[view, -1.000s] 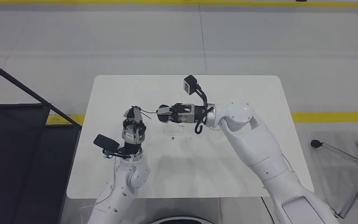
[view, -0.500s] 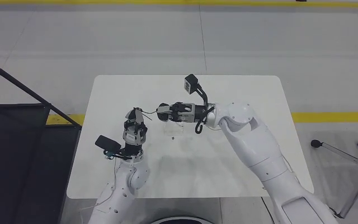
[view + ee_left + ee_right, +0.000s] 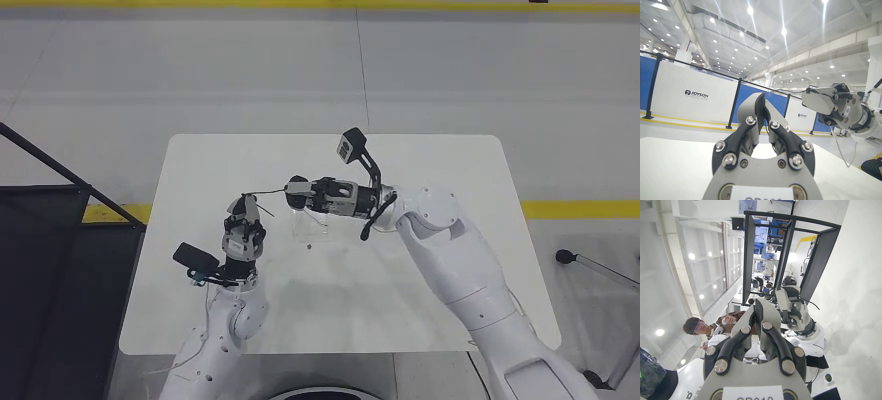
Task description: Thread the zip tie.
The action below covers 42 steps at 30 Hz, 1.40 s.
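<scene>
Both grippers pinch the zip tie (image 3: 266,192): your left gripper (image 3: 245,204) is closed a little way in from one end, leaving a free tail, with its fingers pointing to 12 in the top view, and your right gripper (image 3: 292,188) is closed on the other, pointing to 9. The strap hangs above the table (image 3: 430,170), long axis roughly 9-to-3, with the right gripper near the left, between its 2 and 3 o'clock. My read: threading depends on lining tip and head up along that axis; I can't tell which end is the head.
</scene>
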Motion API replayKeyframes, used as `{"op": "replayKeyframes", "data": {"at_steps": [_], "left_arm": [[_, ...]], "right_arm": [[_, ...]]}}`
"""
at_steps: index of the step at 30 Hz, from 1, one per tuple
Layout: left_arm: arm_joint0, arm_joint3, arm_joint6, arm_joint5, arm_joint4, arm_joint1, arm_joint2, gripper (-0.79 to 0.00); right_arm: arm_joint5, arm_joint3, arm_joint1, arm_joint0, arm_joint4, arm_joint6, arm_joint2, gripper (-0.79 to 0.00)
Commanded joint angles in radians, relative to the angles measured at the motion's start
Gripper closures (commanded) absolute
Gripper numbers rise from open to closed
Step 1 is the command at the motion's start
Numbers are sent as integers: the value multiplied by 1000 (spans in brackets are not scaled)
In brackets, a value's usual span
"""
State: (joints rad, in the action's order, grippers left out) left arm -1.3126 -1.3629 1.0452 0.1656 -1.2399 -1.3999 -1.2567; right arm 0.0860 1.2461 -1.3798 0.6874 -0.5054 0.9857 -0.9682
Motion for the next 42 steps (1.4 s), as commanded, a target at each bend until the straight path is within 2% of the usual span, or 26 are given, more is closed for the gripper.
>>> {"op": "replayKeyframes", "data": {"at_steps": [1,17,25,42], "left_arm": [[0,1,1,2,0,0,-1,0],[3,6,6,10,14,-4,-14,0],[4,8,6,14,19,-5,-21,0],[16,39,31,-11,-41,-9,-16,0]], "right_arm": [[-13,-4,-1,-6,10,6,7,0],[-108,-41,-13,-62,124,13,76,0],[-156,-61,-18,-73,134,-37,75,0],[-78,-33,-23,-51,106,-40,58,0]]}}
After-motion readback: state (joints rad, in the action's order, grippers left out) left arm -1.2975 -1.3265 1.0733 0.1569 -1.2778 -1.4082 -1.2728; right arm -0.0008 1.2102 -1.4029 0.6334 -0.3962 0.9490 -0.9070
